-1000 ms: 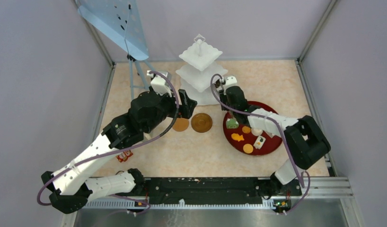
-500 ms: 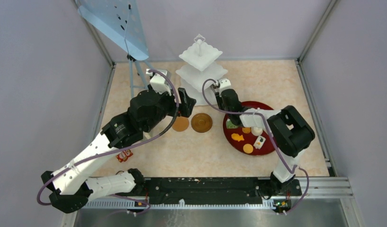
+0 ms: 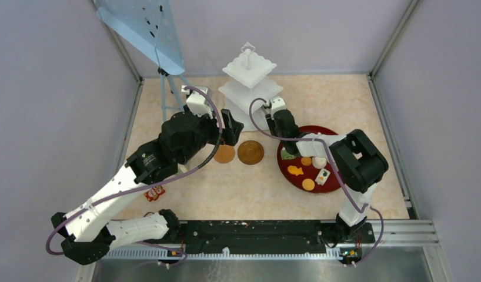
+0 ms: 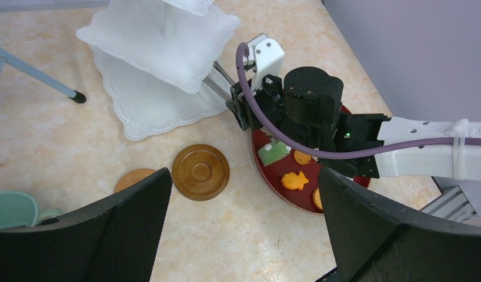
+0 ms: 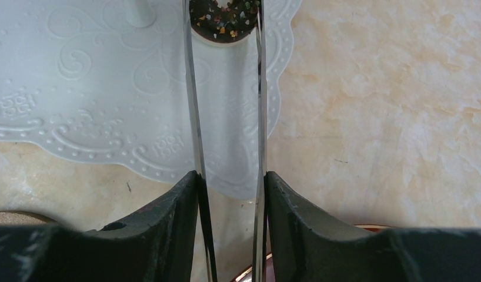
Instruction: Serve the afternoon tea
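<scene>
My right gripper (image 5: 231, 176) is shut on the long metal tongs (image 5: 194, 117). The tongs' tips pinch a chocolate doughnut (image 5: 223, 20) over the lowest tier of the white stand (image 5: 79, 88). On the dark-red tray (image 3: 338, 176) lie a green sweet (image 3: 288, 154), an orange fish (image 3: 295, 171) and two orange discs (image 3: 308, 184). My left gripper (image 4: 244, 194) hangs open with nothing between its jaws, above the table near two wooden saucers (image 4: 200, 171). A teal cup (image 4: 12, 208) shows at the left edge of the left wrist view.
The three-tier white stand (image 3: 249, 88) rises at the back middle. A blue perforated panel on thin legs (image 3: 147, 32) stands at the back left. A small red packet (image 3: 154, 192) lies under my left arm. Metal frame posts border the table.
My right arm has come down a little beside the stand, carrying the tongs and the doughnut. My left arm has stayed put.
</scene>
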You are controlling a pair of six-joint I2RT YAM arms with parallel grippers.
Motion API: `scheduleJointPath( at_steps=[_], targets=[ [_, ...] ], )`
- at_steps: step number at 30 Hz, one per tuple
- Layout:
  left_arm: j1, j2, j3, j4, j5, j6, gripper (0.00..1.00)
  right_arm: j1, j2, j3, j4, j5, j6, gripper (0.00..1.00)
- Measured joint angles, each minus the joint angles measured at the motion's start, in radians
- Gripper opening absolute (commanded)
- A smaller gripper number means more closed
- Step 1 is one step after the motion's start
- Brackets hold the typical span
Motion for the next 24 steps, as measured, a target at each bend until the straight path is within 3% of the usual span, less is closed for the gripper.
scheduleJointPath(
  at_steps=[24],
  targets=[
    [0.0,-0.011,0.0,-0.01,0.0,-0.001,0.99,0.0,0.019,0.048,-0.017,0.012,-0.045,0.55]
  ],
)
